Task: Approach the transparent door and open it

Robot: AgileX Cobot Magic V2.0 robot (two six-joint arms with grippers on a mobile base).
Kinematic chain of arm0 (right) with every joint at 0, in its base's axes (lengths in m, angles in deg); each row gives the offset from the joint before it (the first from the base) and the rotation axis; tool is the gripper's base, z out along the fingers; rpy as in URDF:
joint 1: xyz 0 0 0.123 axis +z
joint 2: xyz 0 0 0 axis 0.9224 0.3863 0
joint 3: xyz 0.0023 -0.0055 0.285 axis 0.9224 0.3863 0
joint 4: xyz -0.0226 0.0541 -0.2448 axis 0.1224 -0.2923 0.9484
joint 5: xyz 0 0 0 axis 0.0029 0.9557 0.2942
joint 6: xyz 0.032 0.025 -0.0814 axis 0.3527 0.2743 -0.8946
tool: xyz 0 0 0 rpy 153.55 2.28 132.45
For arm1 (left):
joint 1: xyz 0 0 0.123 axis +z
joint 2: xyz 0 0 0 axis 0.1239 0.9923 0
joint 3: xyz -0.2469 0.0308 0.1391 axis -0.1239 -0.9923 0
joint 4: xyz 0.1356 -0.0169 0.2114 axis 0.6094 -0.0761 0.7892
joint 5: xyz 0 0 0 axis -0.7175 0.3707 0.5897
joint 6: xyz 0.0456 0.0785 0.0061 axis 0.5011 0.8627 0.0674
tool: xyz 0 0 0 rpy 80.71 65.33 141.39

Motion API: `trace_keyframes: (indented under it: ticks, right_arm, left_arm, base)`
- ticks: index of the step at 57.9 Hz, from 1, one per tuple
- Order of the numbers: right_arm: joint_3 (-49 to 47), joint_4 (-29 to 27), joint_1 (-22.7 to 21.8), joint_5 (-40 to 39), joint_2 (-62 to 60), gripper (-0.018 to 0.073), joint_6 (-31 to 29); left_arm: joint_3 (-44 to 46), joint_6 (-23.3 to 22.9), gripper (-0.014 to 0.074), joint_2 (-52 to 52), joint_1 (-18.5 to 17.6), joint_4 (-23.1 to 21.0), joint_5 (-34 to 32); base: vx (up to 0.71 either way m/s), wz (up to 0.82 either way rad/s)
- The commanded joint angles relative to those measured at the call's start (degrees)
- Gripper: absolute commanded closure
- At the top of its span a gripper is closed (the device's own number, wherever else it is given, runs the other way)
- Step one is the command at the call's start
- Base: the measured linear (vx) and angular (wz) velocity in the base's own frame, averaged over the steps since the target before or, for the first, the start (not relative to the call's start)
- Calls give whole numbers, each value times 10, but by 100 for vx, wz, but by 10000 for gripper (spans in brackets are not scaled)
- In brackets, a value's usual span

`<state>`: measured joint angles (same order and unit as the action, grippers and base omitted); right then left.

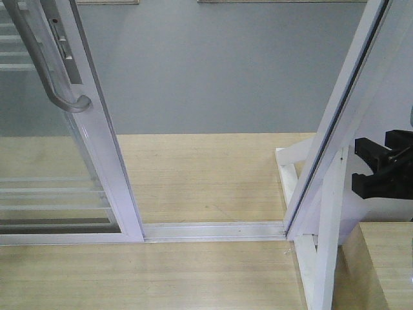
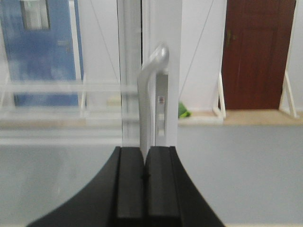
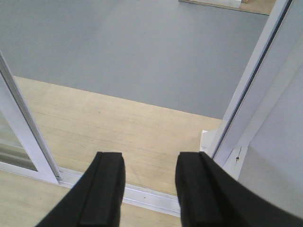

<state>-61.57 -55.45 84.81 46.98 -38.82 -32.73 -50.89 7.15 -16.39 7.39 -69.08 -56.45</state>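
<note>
The transparent door (image 1: pixel 58 161) stands at the left of the front view, its white frame edge (image 1: pixel 110 161) pulled away from the right jamb (image 1: pixel 335 123), leaving a wide gap. Its curved grey handle (image 1: pixel 48 71) shows at top left. In the left wrist view my left gripper (image 2: pixel 144 153) is shut on nothing; the handle (image 2: pixel 150 80) stands beyond the black fingertips. My right gripper (image 3: pixel 149 163) hangs open over the floor track (image 3: pixel 151 196), holding nothing; it also shows at the right edge as the right gripper (image 1: pixel 381 168).
A white floor track (image 1: pixel 213 230) crosses the doorway between wooden floor strips, with grey floor beyond. A white brace (image 1: pixel 319 258) props the right jamb. Past the glass are a brown door (image 2: pixel 258 52) and a blue door (image 2: pixel 42 47).
</note>
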Motion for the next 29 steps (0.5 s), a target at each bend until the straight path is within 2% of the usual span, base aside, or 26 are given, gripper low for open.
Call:
trace_keyframes:
  ticks: [1, 10, 16, 21, 29]
  right_arm:
    - [-17, 10, -3, -40, -3, 207, -5]
    - [-17, 10, -3, -35, -3, 207, -5]
    - [-17, 10, -3, -35, -3, 207, -5]
    - [-17, 10, -3, -35, -3, 207, -5]
    - [-17, 10, -3, -35, -3, 207, -5]
  left_arm:
    - [-25, 3, 603, -37, -2, -2, -6]
    - [-103, 2, 603, -61, -2, 5, -29]
    - [-165, 0, 603, -58, -2, -2, -97]
    - [-211, -4, 603, -58, -2, -38, -165]
    - [-205, -3, 602, -59, -2, -63, -126]
  base:
    - [0, 0]
    - [0, 0]
    - [0, 0]
    - [0, 0]
    - [0, 0]
